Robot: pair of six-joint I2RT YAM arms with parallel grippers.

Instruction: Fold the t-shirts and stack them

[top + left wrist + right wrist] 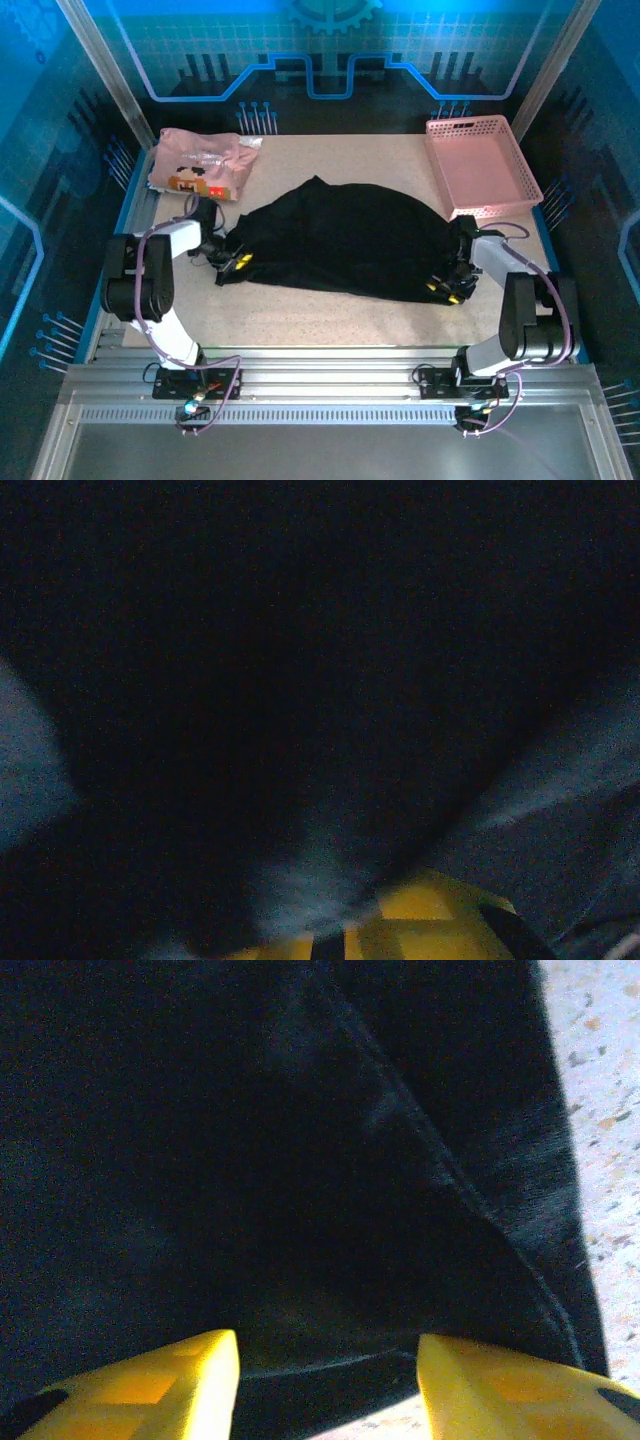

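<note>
The large black t-shirt (340, 240) lies spread across the middle of the table. Its cloth (300, 680) hangs dark and close in the left wrist view. My left gripper (235, 265) is at its left edge; the yellow fingers (430, 920) sit close together with cloth bunched over them, shut on it. My right gripper (445, 288) is at the shirt's right front corner. There it stands open (328, 1380), its fingertips (190, 1380) set wide on either side of the hem (330, 1365). The pale pink printed t-shirt (200, 165) lies folded at the back left.
A rigid pink mesh basket (482, 165) stands at the back right, just behind the right arm. Bare speckled table (330, 320) runs along the front between the arm bases. A strip of tabletop (600, 1110) shows right of the shirt.
</note>
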